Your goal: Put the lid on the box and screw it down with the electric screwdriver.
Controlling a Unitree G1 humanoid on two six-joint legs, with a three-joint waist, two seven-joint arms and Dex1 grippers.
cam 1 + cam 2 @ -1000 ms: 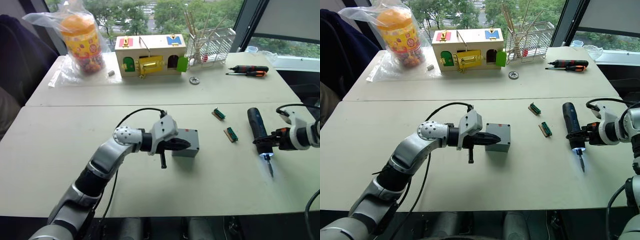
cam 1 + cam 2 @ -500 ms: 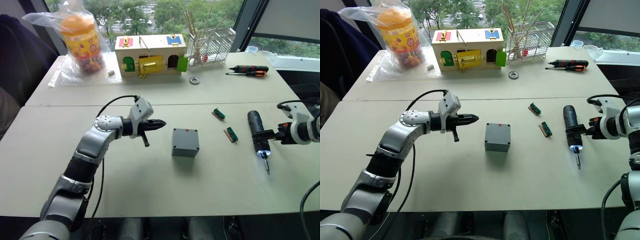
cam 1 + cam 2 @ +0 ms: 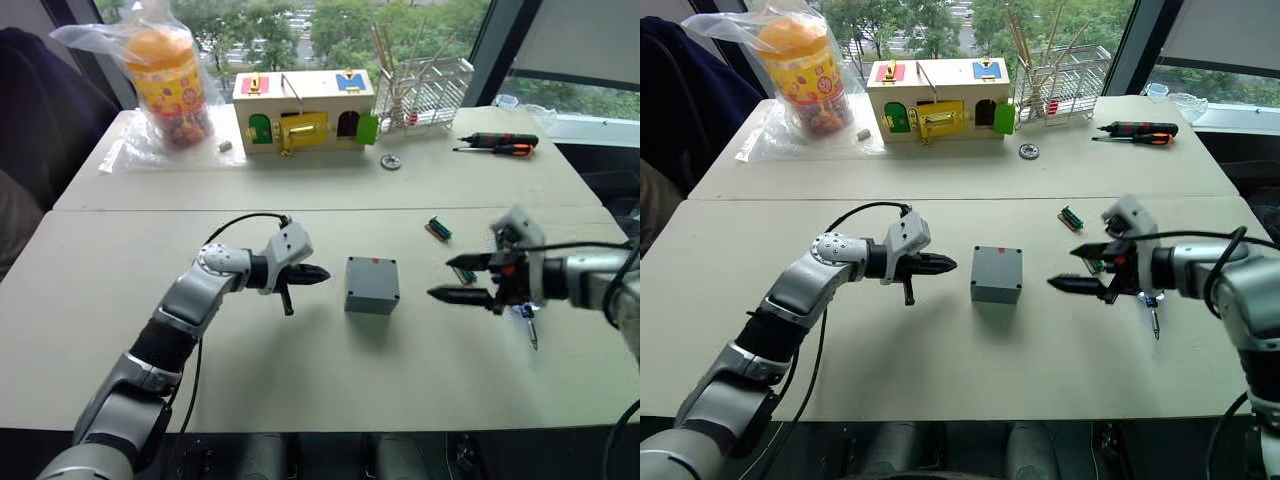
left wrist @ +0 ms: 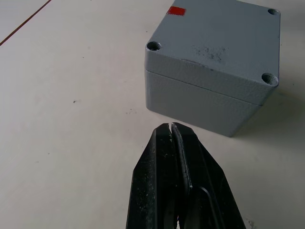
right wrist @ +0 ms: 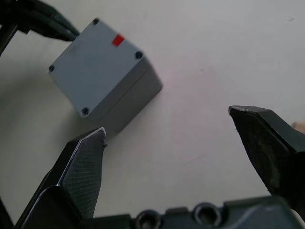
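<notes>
The box (image 3: 372,285) sits mid-table with the lid (image 4: 217,40) already seated on it. To its left, the left gripper (image 3: 308,275) hangs near, fingers pressed together, empty. To its right, the right gripper (image 3: 462,280) gapes wide, empty. The box looks light, rigid and smooth; grasping opposite side walls seems best.
</notes>
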